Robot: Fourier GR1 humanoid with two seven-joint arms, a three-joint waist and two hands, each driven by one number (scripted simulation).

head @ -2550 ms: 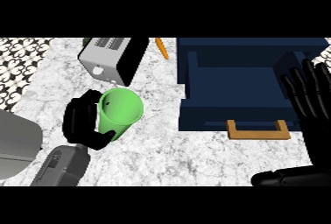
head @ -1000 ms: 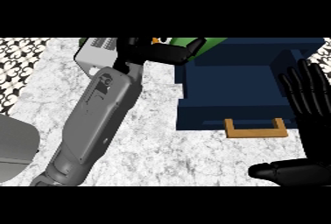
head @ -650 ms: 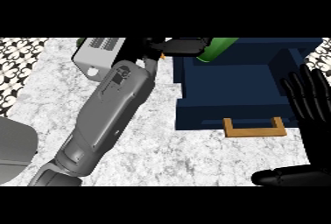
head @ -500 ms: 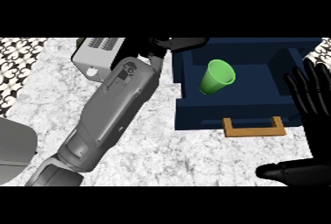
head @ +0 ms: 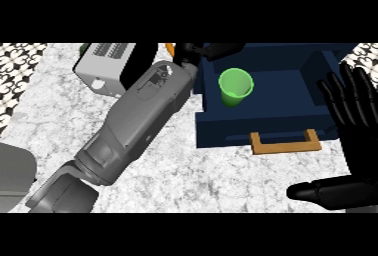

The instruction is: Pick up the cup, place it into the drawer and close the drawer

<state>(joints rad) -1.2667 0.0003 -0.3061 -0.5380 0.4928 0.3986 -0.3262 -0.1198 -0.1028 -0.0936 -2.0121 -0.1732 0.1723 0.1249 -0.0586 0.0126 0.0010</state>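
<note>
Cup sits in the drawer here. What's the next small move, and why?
Probably draw the left hand back off the drawer. The green cup stands inside it, apart from the hand, and the drawer is open, handle toward the robot; the hand over its far left corner could get in the way of closing.

No legible text, labels, brands, numbers or signs were in view on any surface.
</note>
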